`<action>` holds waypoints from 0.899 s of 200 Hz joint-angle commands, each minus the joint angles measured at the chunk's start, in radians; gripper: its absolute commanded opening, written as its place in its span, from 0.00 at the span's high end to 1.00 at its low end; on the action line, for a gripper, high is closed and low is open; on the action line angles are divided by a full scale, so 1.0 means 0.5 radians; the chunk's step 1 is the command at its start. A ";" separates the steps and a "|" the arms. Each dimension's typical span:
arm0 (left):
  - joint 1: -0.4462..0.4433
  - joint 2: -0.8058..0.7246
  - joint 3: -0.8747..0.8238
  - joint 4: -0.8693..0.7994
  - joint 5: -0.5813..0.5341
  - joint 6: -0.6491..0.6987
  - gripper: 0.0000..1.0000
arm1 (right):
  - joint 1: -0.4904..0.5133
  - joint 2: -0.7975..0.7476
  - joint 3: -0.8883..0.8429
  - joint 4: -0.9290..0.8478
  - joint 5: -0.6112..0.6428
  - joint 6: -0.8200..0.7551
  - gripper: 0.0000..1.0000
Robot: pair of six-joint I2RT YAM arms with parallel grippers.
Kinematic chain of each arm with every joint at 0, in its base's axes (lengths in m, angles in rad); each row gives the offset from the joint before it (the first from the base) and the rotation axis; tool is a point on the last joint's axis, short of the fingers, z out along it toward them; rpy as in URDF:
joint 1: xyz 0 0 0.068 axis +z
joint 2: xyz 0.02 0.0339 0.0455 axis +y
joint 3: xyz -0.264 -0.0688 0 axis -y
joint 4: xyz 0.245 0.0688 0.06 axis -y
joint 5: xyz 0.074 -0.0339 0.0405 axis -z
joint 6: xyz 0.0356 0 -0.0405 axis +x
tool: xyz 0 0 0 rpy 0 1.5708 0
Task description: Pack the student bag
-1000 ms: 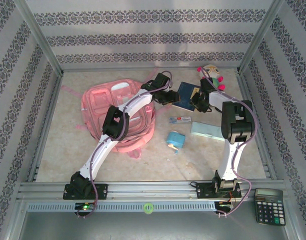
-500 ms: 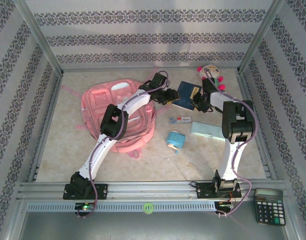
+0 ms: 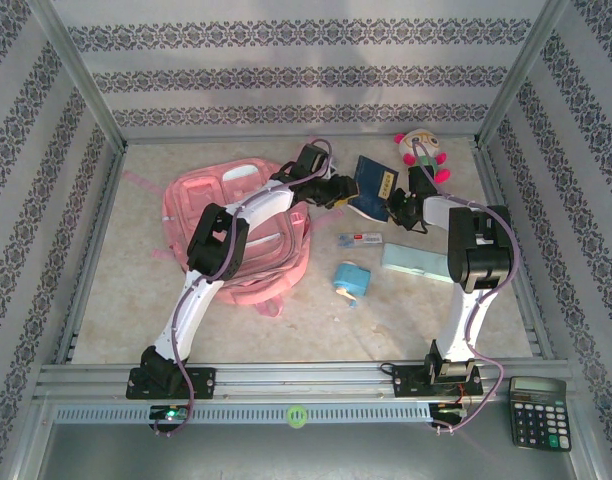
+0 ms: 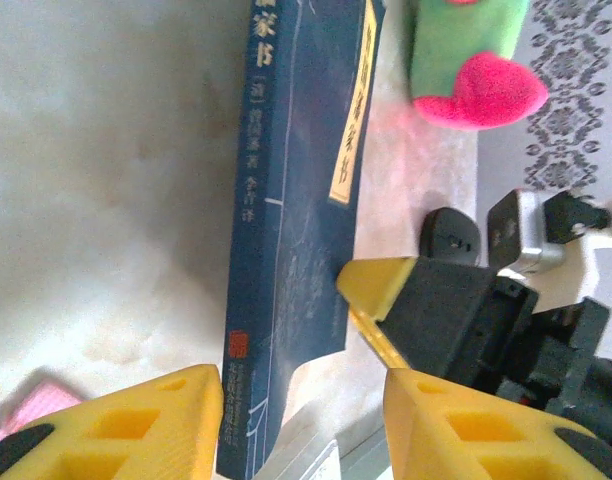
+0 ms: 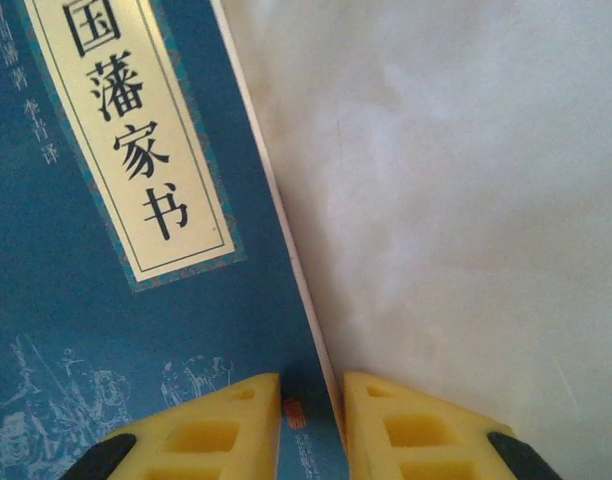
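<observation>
Blue book (image 5: 76, 330): pinching just its edge with right gripper (image 5: 311, 385), hovering left gripper (image 4: 301, 385) unclenched close by, risking slippage or bumping together.

Top view was bright, flat, diffuse light from above; shadows on table (image 3: 136, 300) were soft and faint; slight haze overall; left wrist view was normally exposed, table showed mottled grey-beige, left gripper fingers (image 4: 136, 420) were blurred close up; right wrist view held blue book (image 5: 86, 300) lettering sharp, right gripper fingertips (image 5: 206, 430) soft.
</observation>
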 commanded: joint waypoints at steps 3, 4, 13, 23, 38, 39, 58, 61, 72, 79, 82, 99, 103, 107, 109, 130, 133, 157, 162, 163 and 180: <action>-0.135 0.067 0.053 0.242 0.242 -0.075 0.54 | 0.128 -0.003 -0.025 0.205 -0.480 0.053 0.79; -0.133 0.071 0.056 0.239 0.239 -0.074 0.54 | 0.128 -0.003 -0.027 0.204 -0.479 0.051 0.79; -0.132 0.110 0.119 0.211 0.221 -0.069 0.54 | 0.129 -0.009 -0.031 0.199 -0.476 0.048 0.79; -0.129 0.145 0.190 0.175 0.192 -0.049 0.54 | 0.126 -0.013 -0.037 0.196 -0.475 0.044 0.79; -0.129 0.197 0.261 0.183 0.164 -0.057 0.54 | 0.129 -0.012 -0.026 0.186 -0.474 0.038 0.80; -0.129 0.201 0.264 0.185 0.162 -0.060 0.54 | 0.127 -0.012 -0.027 0.183 -0.474 0.036 0.80; -0.129 0.272 0.337 0.261 0.185 -0.136 0.55 | 0.122 -0.011 -0.014 0.167 -0.466 0.032 0.80; -0.129 0.280 0.337 0.283 0.189 -0.150 0.55 | 0.123 -0.012 -0.013 0.168 -0.464 0.029 0.80; -0.130 0.297 0.338 0.325 0.186 -0.178 0.56 | 0.119 -0.015 -0.010 0.168 -0.454 0.029 0.80; -0.132 0.299 0.342 0.309 0.165 -0.165 0.57 | 0.117 -0.018 -0.009 0.167 -0.451 0.031 0.80; -0.132 0.300 0.345 0.293 0.149 -0.150 0.57 | 0.117 -0.022 -0.009 0.165 -0.447 0.030 0.80; -0.129 0.298 0.375 0.125 0.032 -0.019 0.63 | 0.113 -0.038 -0.007 0.162 -0.434 0.026 0.80; -0.131 0.296 0.381 0.096 0.007 0.010 0.66 | 0.113 -0.043 -0.010 0.159 -0.432 0.023 0.81; -0.129 0.290 0.385 0.066 -0.018 0.037 0.68 | 0.113 -0.051 -0.012 0.156 -0.428 0.022 0.80; -0.129 0.289 0.386 0.049 -0.032 0.050 0.70 | 0.113 -0.052 -0.012 0.156 -0.426 0.019 0.80; -0.130 0.231 0.388 -0.134 -0.175 0.247 0.90 | 0.113 -0.153 -0.052 0.132 -0.346 -0.012 0.76; -0.132 0.215 0.385 -0.164 -0.198 0.282 0.92 | 0.113 -0.175 -0.057 0.127 -0.330 -0.020 0.75; -0.123 0.004 0.203 -0.166 -0.357 0.505 1.00 | 0.106 -0.369 -0.118 0.111 -0.228 -0.077 0.62; -0.123 -0.059 0.138 -0.135 -0.388 0.548 1.00 | 0.104 -0.427 -0.133 0.108 -0.208 -0.089 0.59; -0.123 -0.076 0.123 -0.127 -0.393 0.557 1.00 | 0.104 -0.438 -0.137 0.108 -0.202 -0.090 0.58; -0.112 -0.361 -0.186 0.077 -0.456 0.670 1.00 | 0.104 -0.623 -0.201 0.121 -0.131 -0.134 0.45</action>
